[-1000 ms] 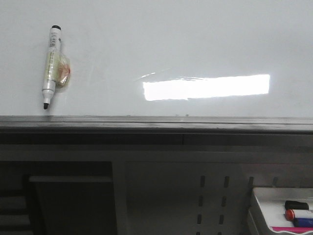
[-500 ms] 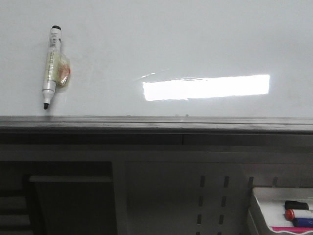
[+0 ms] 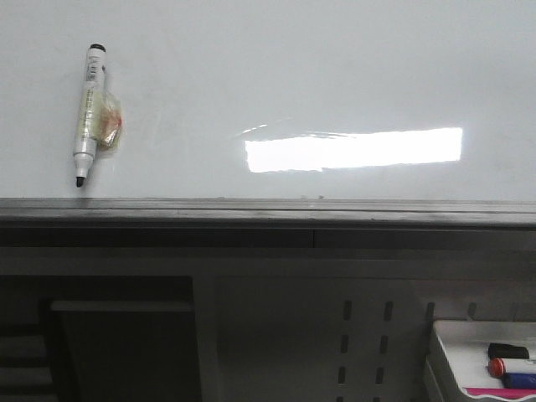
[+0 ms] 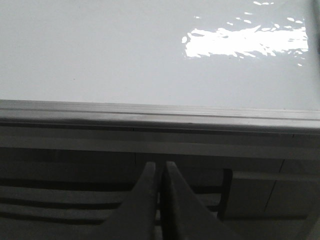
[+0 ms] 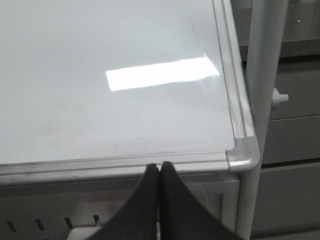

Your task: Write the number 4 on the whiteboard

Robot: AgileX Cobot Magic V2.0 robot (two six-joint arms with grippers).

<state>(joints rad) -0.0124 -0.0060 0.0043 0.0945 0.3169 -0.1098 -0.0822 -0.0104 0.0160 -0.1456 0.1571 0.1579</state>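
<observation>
We are looking at a bare whiteboard [image 3: 276, 92]: no stroke of the number 4 is showing on it in any view, so the writing is not yet begun.

Left side first. The marker [image 3: 88, 113] is lying on the board near its left end, just above the grey edge rail [image 3: 268, 208], tip pointing toward the rail, cap end away. Something crumpled and yellowish, tape or wrap [image 3: 106, 124], is sticking to its barrel; we cannot tell what it is. We are judging the marker as light, stiff and smooth, so likely to roll or skid on the glossy surface. Best hold is across the barrel at mid-length, clear of the tip; the taped patch may be giving extra grip or may be snagging a pad.

The left gripper [image 4: 159, 172] is sitting below the rail, off the board, fingers pressed together with nothing between them. The marker is not showing in its wrist view.

Middle: a bright rectangular light reflection [image 3: 352, 149] is glaring off the board.

Right: the right gripper [image 5: 159, 172] is hanging just under the rail by the board's rounded corner [image 5: 243, 154], jaws likewise closed on nothing. Down at the far right a tray [image 3: 444, 352] is holding spare markers [image 3: 511, 367].

Neither arm is over the board.
</observation>
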